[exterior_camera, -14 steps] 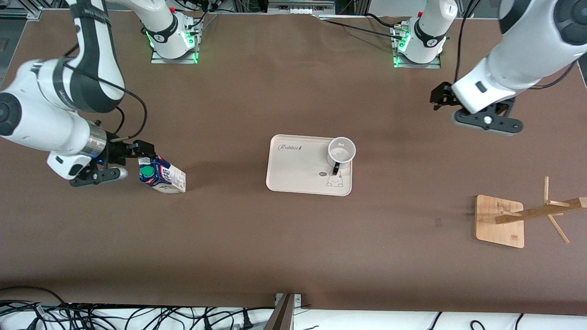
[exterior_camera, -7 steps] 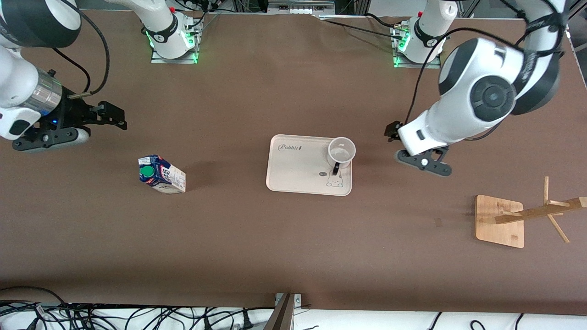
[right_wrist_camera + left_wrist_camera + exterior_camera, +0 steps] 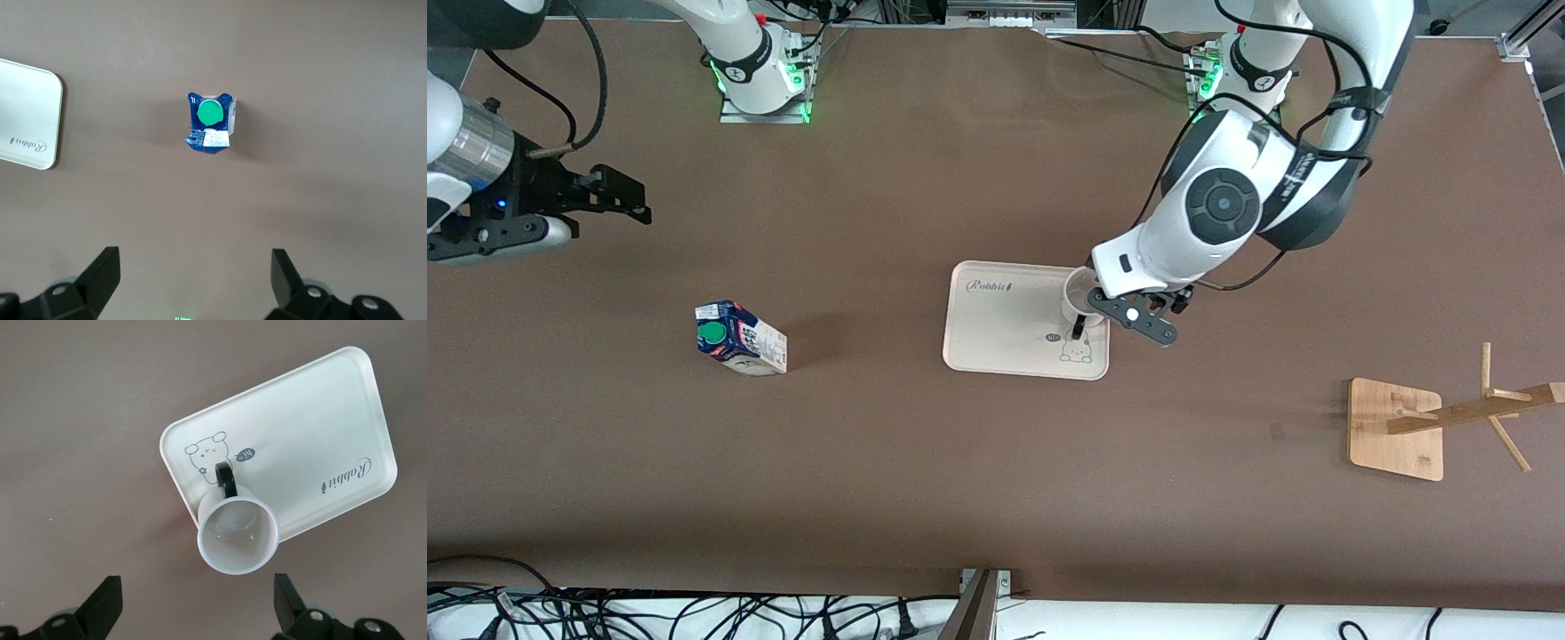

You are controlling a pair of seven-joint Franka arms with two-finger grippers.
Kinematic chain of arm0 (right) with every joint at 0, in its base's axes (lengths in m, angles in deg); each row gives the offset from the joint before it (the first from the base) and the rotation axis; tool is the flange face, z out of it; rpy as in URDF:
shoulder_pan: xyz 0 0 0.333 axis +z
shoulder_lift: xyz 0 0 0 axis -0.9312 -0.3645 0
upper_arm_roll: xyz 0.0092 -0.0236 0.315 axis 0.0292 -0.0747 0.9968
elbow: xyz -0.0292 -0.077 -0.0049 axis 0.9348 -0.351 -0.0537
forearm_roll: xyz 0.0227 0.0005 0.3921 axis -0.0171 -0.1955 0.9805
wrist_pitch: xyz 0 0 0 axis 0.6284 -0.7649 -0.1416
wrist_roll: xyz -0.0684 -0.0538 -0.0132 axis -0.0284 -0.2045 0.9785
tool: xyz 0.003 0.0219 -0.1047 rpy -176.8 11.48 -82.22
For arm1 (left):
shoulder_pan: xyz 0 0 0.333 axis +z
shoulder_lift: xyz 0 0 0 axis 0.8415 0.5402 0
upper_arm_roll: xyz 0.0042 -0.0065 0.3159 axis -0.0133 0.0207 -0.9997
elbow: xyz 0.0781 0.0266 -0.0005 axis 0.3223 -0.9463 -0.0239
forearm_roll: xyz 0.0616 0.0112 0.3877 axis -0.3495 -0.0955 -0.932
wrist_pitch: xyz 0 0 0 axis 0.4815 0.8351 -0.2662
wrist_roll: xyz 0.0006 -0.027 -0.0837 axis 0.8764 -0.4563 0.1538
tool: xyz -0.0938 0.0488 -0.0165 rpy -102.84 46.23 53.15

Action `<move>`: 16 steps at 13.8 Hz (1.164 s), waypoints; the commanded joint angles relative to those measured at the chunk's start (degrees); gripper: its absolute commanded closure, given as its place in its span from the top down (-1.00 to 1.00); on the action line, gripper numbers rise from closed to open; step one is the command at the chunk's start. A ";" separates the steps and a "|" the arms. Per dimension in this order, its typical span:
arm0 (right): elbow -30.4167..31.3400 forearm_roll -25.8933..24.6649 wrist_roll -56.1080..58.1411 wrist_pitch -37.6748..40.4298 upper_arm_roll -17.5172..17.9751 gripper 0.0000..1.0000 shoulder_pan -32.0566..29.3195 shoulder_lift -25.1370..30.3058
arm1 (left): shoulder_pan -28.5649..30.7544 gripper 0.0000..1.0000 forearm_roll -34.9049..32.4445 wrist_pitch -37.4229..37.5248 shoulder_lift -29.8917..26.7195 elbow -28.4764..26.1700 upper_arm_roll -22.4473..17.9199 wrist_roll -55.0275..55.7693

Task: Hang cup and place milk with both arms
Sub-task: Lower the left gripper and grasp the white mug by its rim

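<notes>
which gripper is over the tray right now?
The left gripper, fingers open, hangs over the cup at the tray edge. The right gripper, also open, waits high above the milk.

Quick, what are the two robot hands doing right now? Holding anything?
Left gripper: open, holding nothing, over the cup on the tray.
Right gripper: open, holding nothing, up above the milk.

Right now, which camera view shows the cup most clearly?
The left wrist view: the cup shows whole there, upright on the tray, its handle and open mouth unobstructed. In the front view the left gripper hangs over it and covers part of the rim. The right wrist view does not show it.
</notes>
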 commanded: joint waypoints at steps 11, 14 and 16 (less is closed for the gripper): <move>5.03 -3.35 -1.26 -1.69 15.85 1.00 -15.31 5.82 | -7.75 -0.09 -0.26 -13.30 7.70 -8.64 -0.31 7.18; 4.07 -4.32 -1.26 -1.77 15.94 1.00 -15.05 5.04 | -7.92 -0.92 -3.50 -15.15 9.38 -8.37 -0.14 7.10; 1.70 -4.32 -1.35 -1.60 15.85 1.00 -15.05 3.81 | -8.54 -1.00 -3.78 -16.55 10.17 -8.28 -0.14 7.10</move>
